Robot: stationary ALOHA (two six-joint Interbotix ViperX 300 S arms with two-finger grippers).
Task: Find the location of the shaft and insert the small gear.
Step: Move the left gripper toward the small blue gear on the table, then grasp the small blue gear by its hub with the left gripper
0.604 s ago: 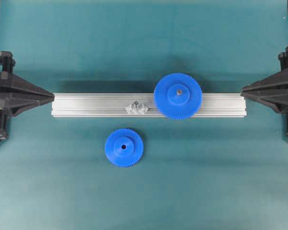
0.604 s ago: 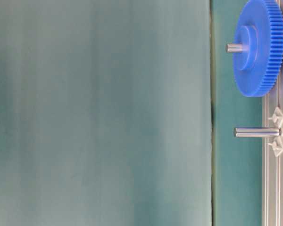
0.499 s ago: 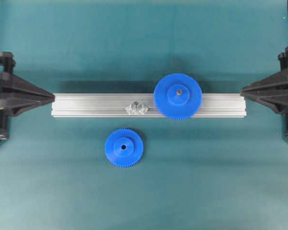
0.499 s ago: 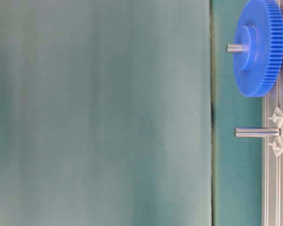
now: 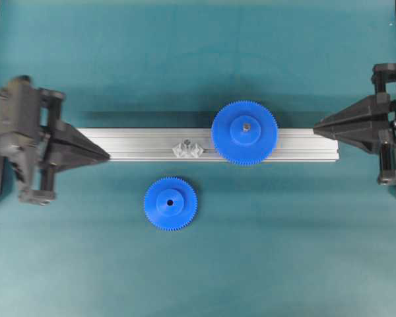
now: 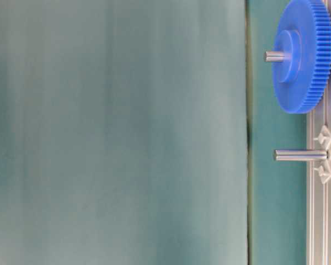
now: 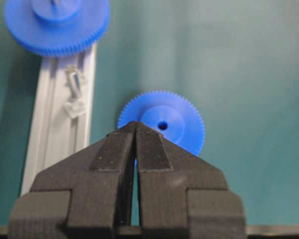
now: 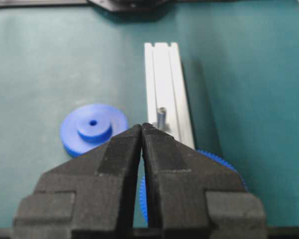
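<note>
No text, label, brand, number or sign can be read in any of the views
</note>
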